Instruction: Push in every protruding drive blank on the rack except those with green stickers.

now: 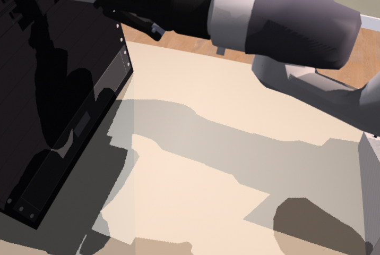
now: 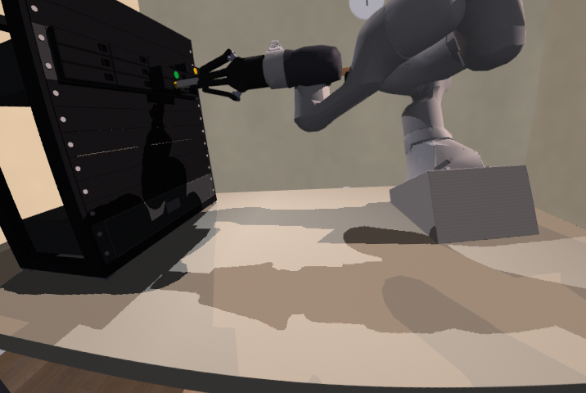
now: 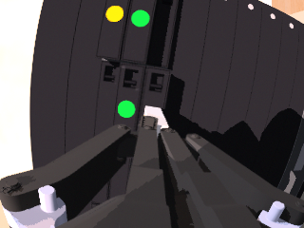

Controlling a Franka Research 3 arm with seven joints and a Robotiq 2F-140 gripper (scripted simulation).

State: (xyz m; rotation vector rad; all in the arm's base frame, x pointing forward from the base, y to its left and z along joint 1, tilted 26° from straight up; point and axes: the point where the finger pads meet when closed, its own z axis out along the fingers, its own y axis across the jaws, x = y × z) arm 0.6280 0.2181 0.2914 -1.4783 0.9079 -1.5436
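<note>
The black rack [image 2: 113, 134] stands at the left of the table, its front facing the arm. Its drive blanks sit in the top rows. In the wrist view one blank has a yellow sticker [image 3: 114, 13], and two have green stickers [image 3: 140, 18] [image 3: 127, 109]. My gripper [image 3: 150, 119] is shut on nothing. Its joined fingertips are against the blank [image 3: 156, 83] just beside the lower green-stickered one. In the exterior view the gripper [image 2: 185, 83] reaches level to the rack's upper right corner, near a green dot [image 2: 176, 74] and yellow dots [image 2: 195, 70]. One blank [image 2: 157, 82] juts out of the front.
The arm's grey base block [image 2: 465, 204] stands at the right of the table. The rack's lower front panels [image 1: 61, 144] are flush. The table's curved front edge [image 2: 256, 375] runs along the bottom.
</note>
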